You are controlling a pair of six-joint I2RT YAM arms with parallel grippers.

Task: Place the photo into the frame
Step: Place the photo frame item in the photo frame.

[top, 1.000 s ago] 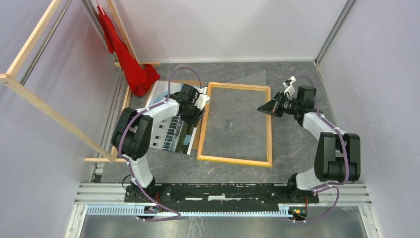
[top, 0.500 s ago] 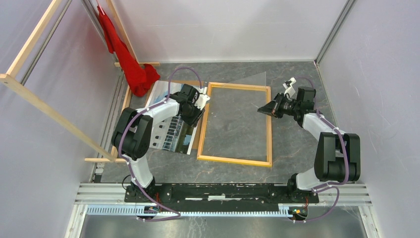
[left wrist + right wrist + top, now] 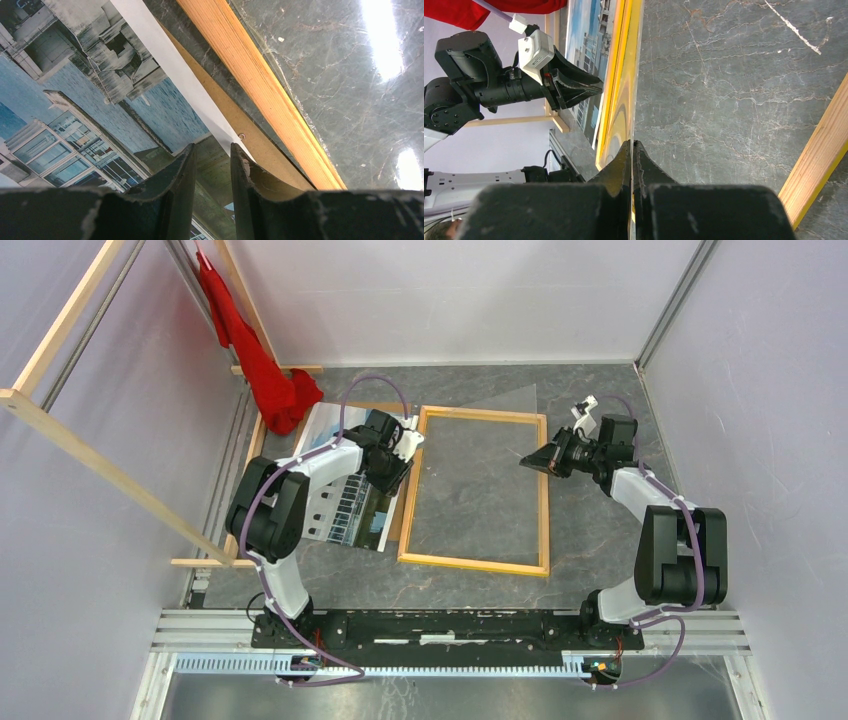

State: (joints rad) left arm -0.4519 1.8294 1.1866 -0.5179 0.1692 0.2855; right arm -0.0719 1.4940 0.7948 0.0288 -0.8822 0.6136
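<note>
Over the print's white border, seen from the left wrist: left gripper [image 3: 212, 152], fingers parted by a narrow gap, nothing plainly pinched between them. Directly below and spreading toward 10 o'clock in that view, the photo [image 3: 75, 100], picture side up on the brown backing board [image 3: 265, 155]. Just beyond, at 2 o'clock, one wood rail of the frame [image 3: 260, 85].

From above, same left gripper [image 3: 398, 462] at the photo's right edge, in its far half. Bulk of the photo [image 3: 335, 495] off toward 9 o'clock from the fingers, long axis running 12 to 6, tipped slightly toward 1 and 7. Frame [image 3: 472, 562] flat on the table at 3 o'clock from the fingers, wood back up, long axis near parallel to the print's. Only a thin strip of backing board [image 3: 397, 525] between the print's edge and the nearest rail.

Farther out at 3 o'clock, across the frame opening: right gripper [image 3: 530, 460], fingers pressed together, judged to be pinching the edge of the clear sheet [image 3: 505, 398], a thin pane running away from the closed tips [image 3: 632, 146] in the right wrist view.

Left arm clearly the nearer to the print. Likely a short sideways carry toward 3 o'clock, keeping both long axes aligned.

Counted: one photo, one frame, one backing board, one clear sheet, two grippers, one red cloth [image 3: 265, 370] hanging at 11 o'clock.
</note>
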